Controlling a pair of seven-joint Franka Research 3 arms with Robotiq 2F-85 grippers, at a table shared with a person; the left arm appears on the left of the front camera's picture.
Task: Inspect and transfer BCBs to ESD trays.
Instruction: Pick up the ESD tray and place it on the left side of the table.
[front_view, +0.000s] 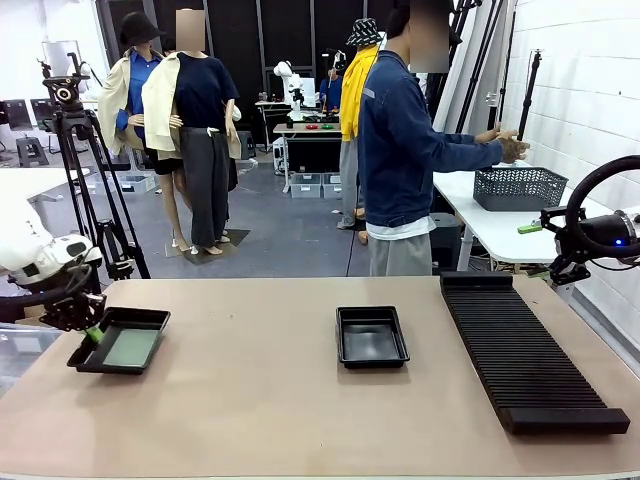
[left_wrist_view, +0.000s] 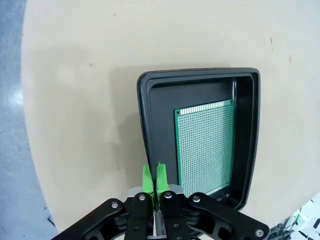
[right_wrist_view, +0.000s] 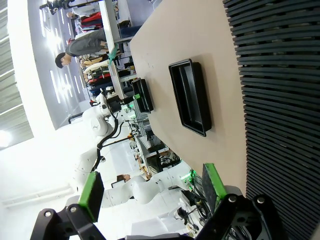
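Hard to see: the near end of the green board (left_wrist_view: 205, 150) is hidden behind the black parts of the left gripper (left_wrist_view: 154, 171) in the left wrist view. In the front view the board looks pale and shiny, and the tips of this gripper are too small to make out.
Cut off: the long ribbed rack (right_wrist_view: 280, 100) runs off the edge of the right wrist view. In the front view the right arm runs off the side of the picture.
Board: it lies flat on the floor of the left tray (left_wrist_view: 145, 115), at the left end of the table (front_view: 250, 410).
Left jaws: closed on the left tray's rim, with the thin tray wall between the green pads.
Board and left jaws: the pads are at the rim on one long side of the left tray. The board is just beside them, inside the tray, with a strip of black floor in between. It is not between the pads.
Right jaws: the right gripper (right_wrist_view: 151, 180) has its fingers spread wide, up in the air by the rack side of the table.
Board and right jaws: well apart, at the other end of the table.
Middle tray (front_view: 372, 337): it sits on the table between the left tray and the rack.
Person (front_view: 400, 150): stands at the far side, turned away, hands by a grey basket (front_view: 520, 187).
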